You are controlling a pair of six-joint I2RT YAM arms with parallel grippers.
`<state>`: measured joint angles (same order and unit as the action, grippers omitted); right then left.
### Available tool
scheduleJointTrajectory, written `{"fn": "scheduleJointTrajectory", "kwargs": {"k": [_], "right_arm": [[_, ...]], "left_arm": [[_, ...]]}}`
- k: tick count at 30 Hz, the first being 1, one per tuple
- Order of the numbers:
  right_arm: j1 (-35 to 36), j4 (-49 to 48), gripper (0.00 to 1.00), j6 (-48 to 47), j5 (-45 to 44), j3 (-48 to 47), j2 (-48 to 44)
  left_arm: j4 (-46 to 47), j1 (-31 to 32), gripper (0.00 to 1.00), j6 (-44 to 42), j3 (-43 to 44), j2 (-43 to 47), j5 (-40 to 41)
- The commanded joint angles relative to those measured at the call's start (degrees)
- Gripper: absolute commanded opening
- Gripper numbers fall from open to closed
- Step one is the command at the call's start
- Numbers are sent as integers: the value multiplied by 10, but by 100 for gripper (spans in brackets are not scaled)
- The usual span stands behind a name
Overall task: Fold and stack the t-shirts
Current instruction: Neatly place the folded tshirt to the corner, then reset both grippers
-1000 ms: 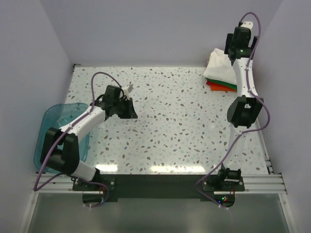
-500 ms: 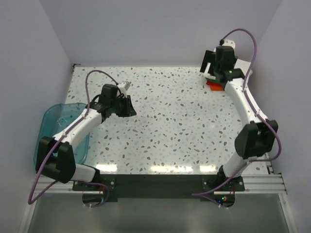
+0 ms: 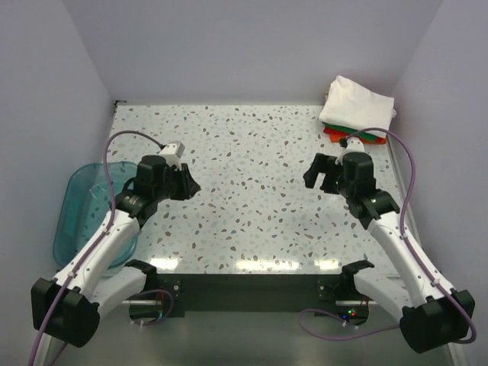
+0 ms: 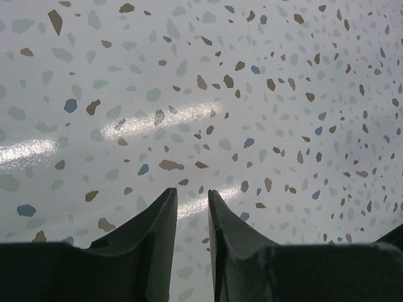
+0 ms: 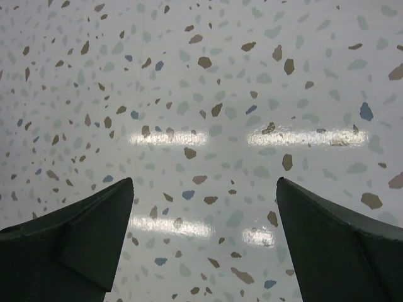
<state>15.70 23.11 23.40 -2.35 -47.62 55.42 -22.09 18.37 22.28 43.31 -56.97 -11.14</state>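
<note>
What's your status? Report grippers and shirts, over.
Left gripper slightly open, empty. Right gripper wide open, empty. T-shirts stacked far-right corner, white on top. Teal bin at left edge, partly hidden by left arm.

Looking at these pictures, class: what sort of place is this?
Probably a robot lab workcell: left arm and right arm bolted at a speckled table, plain walls, folded t-shirts stacked far right.
</note>
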Motion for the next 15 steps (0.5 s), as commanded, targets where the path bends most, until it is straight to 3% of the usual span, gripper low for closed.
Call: {"fn": "scheduleJointTrajectory", "kwargs": {"k": [1, 15], "right_arm": [[-1, 29, 99, 8, 19, 10, -38], [-1, 20, 99, 17, 23, 22, -42]], "left_arm": [[12, -5, 31, 9, -5, 34, 26], [6, -5, 33, 8, -9, 70, 38]]}}
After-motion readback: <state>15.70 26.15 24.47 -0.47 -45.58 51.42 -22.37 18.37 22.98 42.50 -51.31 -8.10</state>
